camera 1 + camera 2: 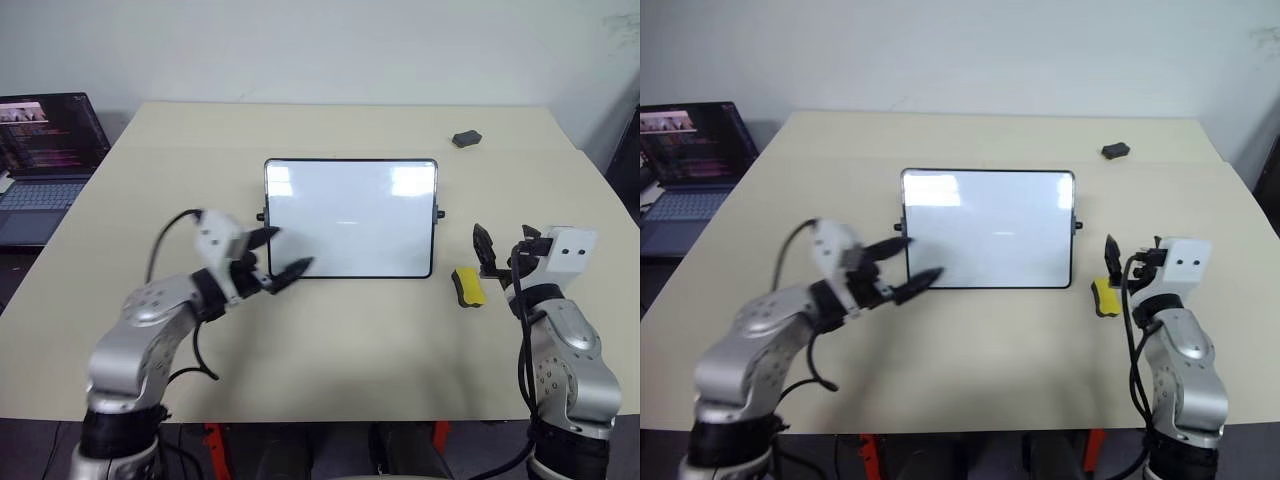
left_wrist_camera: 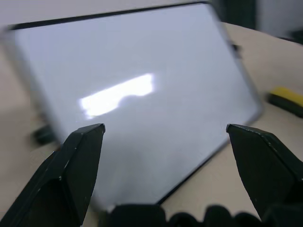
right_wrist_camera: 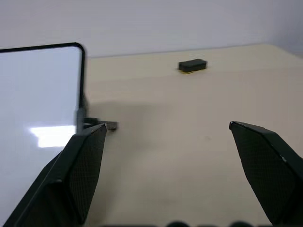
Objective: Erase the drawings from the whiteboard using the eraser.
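Observation:
The whiteboard (image 1: 350, 218) stands propped at the middle of the table, black-framed. The drawings are out of view: its face reads as plain white with bright glare patches. My left gripper (image 1: 290, 250) is open in front of the board's lower left corner, pointing at its face (image 2: 142, 94), with nothing between its fingers. The yellow eraser (image 1: 467, 287) lies on the table just right of the board's lower right corner. My right gripper (image 1: 504, 240) is open and empty, hovering just to the right of the eraser and apart from it.
A small dark grey lump (image 1: 466, 138) lies at the far right of the table (image 1: 330, 350). An open laptop (image 1: 45, 160) sits off the table's left edge. A pale wall runs behind the table.

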Controlling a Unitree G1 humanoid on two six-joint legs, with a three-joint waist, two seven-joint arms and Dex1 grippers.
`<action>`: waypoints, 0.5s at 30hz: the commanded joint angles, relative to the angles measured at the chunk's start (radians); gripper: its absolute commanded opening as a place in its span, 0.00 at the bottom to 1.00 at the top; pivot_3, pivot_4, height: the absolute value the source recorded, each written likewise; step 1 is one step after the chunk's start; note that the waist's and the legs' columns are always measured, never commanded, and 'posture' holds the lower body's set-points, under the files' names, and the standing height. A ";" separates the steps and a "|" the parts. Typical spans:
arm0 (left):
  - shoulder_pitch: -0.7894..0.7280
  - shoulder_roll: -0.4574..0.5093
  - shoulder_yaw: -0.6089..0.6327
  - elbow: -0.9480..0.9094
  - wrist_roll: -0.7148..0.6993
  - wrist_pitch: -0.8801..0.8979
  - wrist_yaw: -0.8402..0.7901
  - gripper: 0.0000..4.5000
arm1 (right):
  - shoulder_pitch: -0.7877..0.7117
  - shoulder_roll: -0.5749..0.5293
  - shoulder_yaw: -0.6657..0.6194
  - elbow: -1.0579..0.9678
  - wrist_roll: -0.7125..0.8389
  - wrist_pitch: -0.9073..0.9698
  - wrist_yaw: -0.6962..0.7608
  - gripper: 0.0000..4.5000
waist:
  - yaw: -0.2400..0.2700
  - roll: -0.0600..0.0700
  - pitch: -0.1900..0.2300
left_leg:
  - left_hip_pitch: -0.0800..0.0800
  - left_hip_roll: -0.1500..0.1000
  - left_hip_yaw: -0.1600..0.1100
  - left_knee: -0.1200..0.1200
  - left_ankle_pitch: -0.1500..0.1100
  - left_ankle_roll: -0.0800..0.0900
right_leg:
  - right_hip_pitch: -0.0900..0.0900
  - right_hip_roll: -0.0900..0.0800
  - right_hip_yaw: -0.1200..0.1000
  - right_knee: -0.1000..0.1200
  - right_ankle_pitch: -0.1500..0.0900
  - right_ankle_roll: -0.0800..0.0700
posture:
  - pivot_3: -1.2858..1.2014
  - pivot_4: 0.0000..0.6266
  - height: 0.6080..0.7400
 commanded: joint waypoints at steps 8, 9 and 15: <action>0.092 -0.149 0.075 -0.023 0.196 -0.217 0.330 1.00 | -0.007 -0.079 -0.216 0.368 0.131 -0.389 0.089 1.00 | 0.003 0.000 -0.001 | 0.002 -0.001 0.001 0.004 0.000 0.000 | 0.003 0.000 0.001 0.003 0.000 0.000 | 0.52 0.24 1.00; 0.118 -0.162 0.080 -0.035 0.198 -0.221 0.341 1.00 | 0.005 -0.077 -0.223 0.363 0.141 -0.389 0.084 1.00 | 0.001 0.001 -0.001 | 0.002 -0.001 0.001 0.004 0.000 0.000 | 0.003 0.000 0.001 0.003 0.000 0.000 | 0.52 0.24 1.00; 0.279 -0.230 0.109 -0.050 0.195 -0.255 0.384 1.00 | 0.176 -0.045 -0.162 0.223 0.135 -0.377 0.105 1.00 | -0.001 0.004 -0.004 | 0.004 0.001 0.002 0.003 0.000 0.000 | 0.003 0.001 0.002 0.005 0.000 0.000 | 0.52 0.24 1.00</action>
